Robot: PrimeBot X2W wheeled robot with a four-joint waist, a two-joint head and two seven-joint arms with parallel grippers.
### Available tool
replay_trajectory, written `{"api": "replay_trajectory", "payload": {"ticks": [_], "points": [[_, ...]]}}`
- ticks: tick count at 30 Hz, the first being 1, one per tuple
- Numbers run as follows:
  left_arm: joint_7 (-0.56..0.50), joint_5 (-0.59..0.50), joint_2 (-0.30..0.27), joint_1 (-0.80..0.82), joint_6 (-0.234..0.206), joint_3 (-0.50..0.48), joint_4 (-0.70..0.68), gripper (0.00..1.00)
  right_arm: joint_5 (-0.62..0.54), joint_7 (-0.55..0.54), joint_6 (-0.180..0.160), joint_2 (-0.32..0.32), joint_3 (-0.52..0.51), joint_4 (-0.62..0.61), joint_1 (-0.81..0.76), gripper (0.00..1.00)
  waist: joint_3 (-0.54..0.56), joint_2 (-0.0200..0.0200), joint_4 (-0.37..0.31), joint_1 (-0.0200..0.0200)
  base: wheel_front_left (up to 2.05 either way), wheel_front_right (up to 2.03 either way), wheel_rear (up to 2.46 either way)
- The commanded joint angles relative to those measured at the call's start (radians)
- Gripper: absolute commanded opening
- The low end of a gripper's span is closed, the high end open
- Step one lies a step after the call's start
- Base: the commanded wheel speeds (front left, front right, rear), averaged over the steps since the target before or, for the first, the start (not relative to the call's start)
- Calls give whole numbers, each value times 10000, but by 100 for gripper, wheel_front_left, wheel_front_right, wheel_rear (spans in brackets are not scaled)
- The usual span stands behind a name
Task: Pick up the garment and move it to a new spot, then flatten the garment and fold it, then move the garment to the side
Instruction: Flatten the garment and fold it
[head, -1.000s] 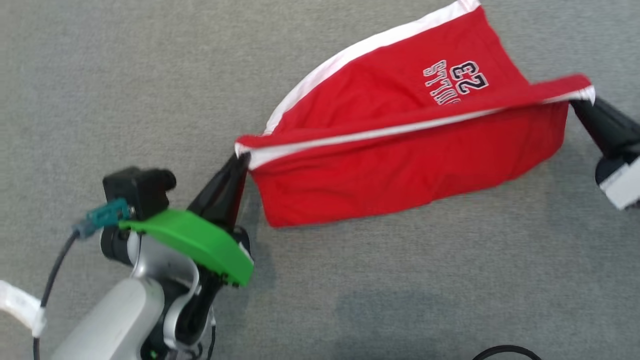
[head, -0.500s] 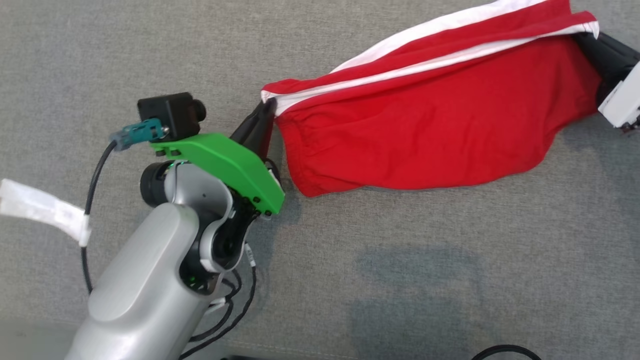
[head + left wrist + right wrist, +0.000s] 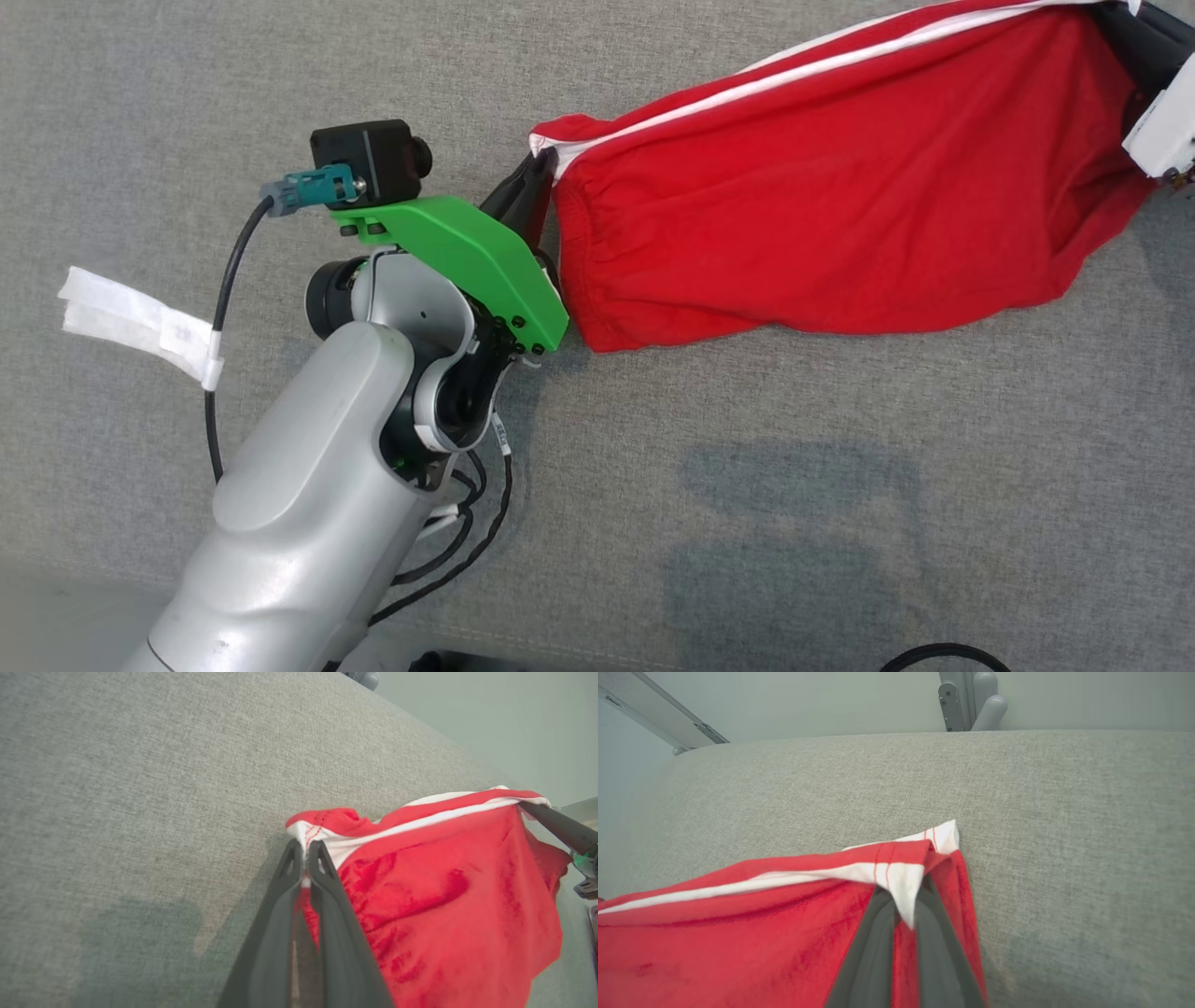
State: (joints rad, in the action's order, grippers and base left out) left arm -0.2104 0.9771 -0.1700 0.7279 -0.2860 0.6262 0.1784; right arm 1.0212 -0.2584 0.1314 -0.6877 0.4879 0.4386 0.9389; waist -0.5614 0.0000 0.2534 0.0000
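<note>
Left claw, at ten o'clock off the head view's centre: clenched tight, long dark fingers pressed together, pinching the garment's left corner where red hem meets white trim. From its own wrist view: fingertips nipping the white band, a sliver of red cloth caught between the fingers lower down.

Garment: red with white stripes along the upper edge, stretched between the two claws from centre out to two o'clock. Top edge pulled into a straight line; body sagging below it like a pouch, lower edge close against the surface near centre. Puckered, gathered seam by the left corner; shallow wrinkles across the rest.

Right claw, at two o'clock: clenched as well, grasping the opposite corner. In the right wrist view, white trim with red stitching folded over the fingertips.

Materials, from nine o'clock inward: crumpled white tape flag on a thin black cable; boxy black camera; curved green plastic bracket; smooth silver forearm running down to seven o'clock. Garment cloth soft, fine-knit. Surface: coarse grey woven fabric, flat, matte, with soft shadows at six o'clock.
</note>
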Motion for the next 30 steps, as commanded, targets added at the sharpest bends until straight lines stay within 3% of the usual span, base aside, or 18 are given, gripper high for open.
{"api": "replay_trajectory", "payload": {"ticks": [1,3,4,5,6,8,9,10,14,18,24,30], "points": [[35,6,16,103,43,-8,77,0,-106,90,-17,-56,56,78,140,0,3,0,4,0,0,0,0],[50,17,42,73,93,17,155,0,-124,171,-17,-12,222,183,224,0,5,0,6,0,0,0,0],[59,30,57,65,108,23,190,0,-200,295,-17,-17,301,192,291,12,1,0,3,0,0,0,0],[76,45,79,62,102,9,231,5,-258,448,-17,-35,355,225,341,84,1,0,1,0,0,0,0],[115,60,100,55,74,-24,263,20,-231,582,-17,0,379,298,350,100,10,0,-3,0,0,0,0],[158,116,117,13,64,-62,301,44,-264,823,-17,64,457,420,397,100,37,0,-37,0,0,0,0],[170,123,104,-22,63,-70,299,69,-244,878,-17,106,516,448,430,100,57,0,-71,0,0,0,0],[187,121,76,-71,61,-85,291,100,-171,955,-17,137,579,419,436,100,90,0,-110,0,0,0,0],[417,-231,-268,-327,107,35,67,100,187,1143,-17,49,809,-54,117,100,352,0,-331,0,0,0,0],[1142,-1598,-1212,-639,12,591,-821,100,133,1375,-17,-193,965,-552,-266,100,702,0,-711,0,0,0,0],[2460,-2960,-2274,-1988,-994,690,-2615,100,-919,1426,-17,-140,717,-250,-673,100,1096,0,-976,0,0,0,0],[3824,-3337,-2349,-3452,-1738,480,-3209,100,-2182,455,-17,784,-49,1287,-402,100,981,0,-491,0,0,0,0]]}}
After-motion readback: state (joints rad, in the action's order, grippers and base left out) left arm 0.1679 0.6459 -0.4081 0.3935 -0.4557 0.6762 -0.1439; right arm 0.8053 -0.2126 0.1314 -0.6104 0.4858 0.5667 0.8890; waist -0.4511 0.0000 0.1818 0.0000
